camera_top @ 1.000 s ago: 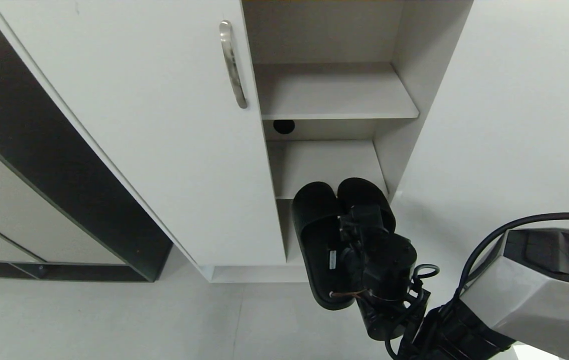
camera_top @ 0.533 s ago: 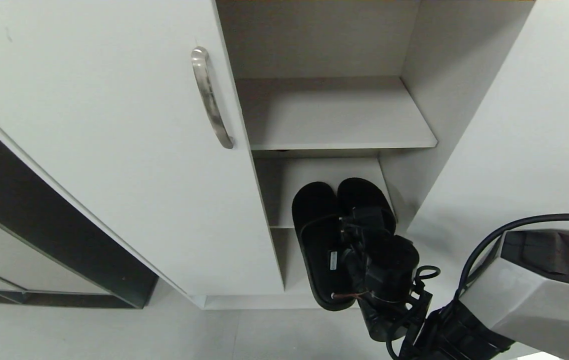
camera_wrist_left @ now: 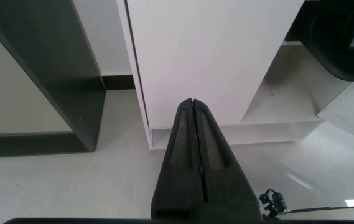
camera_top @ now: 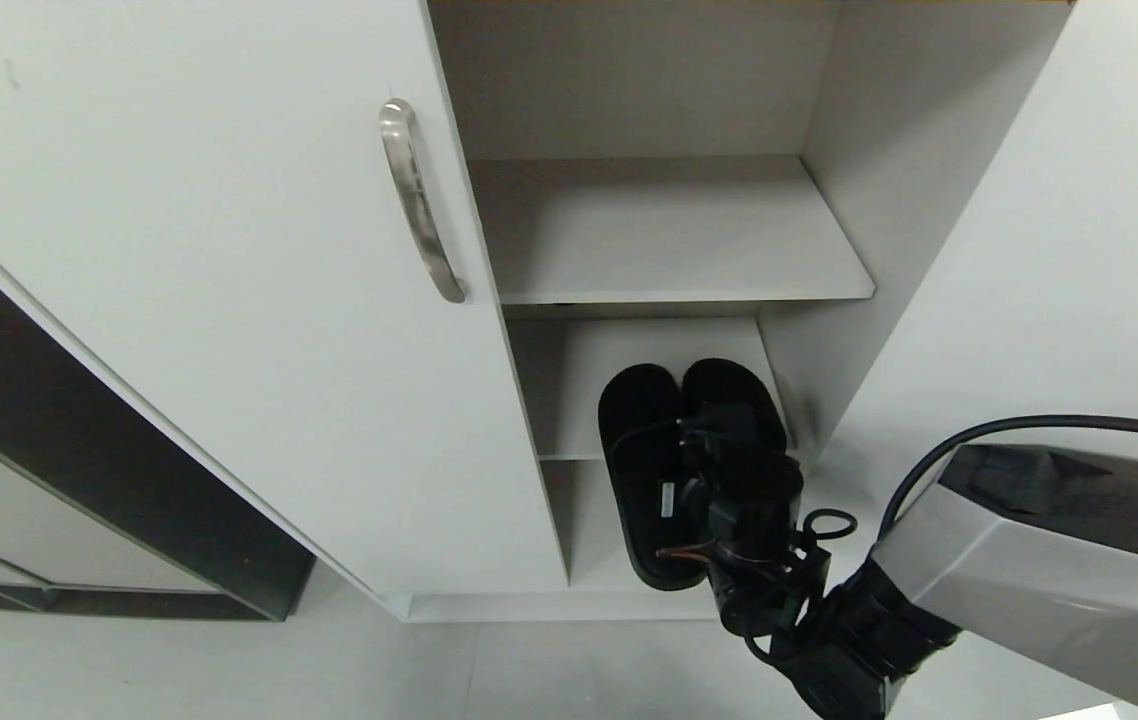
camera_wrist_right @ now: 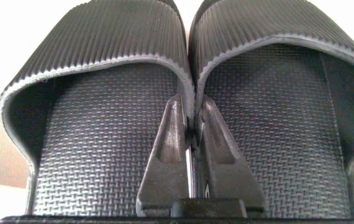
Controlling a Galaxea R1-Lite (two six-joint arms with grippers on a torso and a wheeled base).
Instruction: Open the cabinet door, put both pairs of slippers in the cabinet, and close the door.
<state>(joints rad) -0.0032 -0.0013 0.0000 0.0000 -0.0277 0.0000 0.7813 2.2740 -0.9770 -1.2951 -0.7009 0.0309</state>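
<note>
A white cabinet stands open, with a door and its metal handle at the left. Inside are an upper shelf and a lower shelf. The right gripper holds a pair of black slippers side by side, toes pointing far, over the lower shelf's near edge. Grey floor lies nearest.

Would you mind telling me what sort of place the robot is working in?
Likely a home entryway or hall: an open white cabinet with low shelves, black slippers in the right gripper, pale floor.
</note>
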